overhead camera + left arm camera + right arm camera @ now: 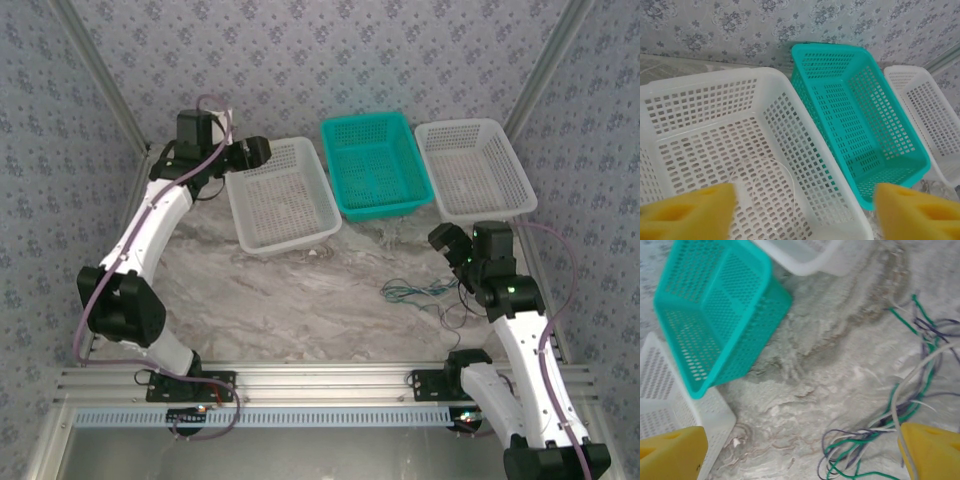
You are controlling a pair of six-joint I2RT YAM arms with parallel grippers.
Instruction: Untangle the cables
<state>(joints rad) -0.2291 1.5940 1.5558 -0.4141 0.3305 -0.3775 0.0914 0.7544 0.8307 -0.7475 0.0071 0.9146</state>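
Cables lie tangled on the table just beside the right hand, which is released, while the left hand, also released, hangs over a white basket.

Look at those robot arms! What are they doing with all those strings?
They are sorting out a tangle of thin cables. The bundle of green, dark and whitish strands lies on the table, and the right arm hovers over it with its jaws open, holding nothing. The left arm hangs over the left white basket, jaws open too. One thin pale wire seems to lie inside it.
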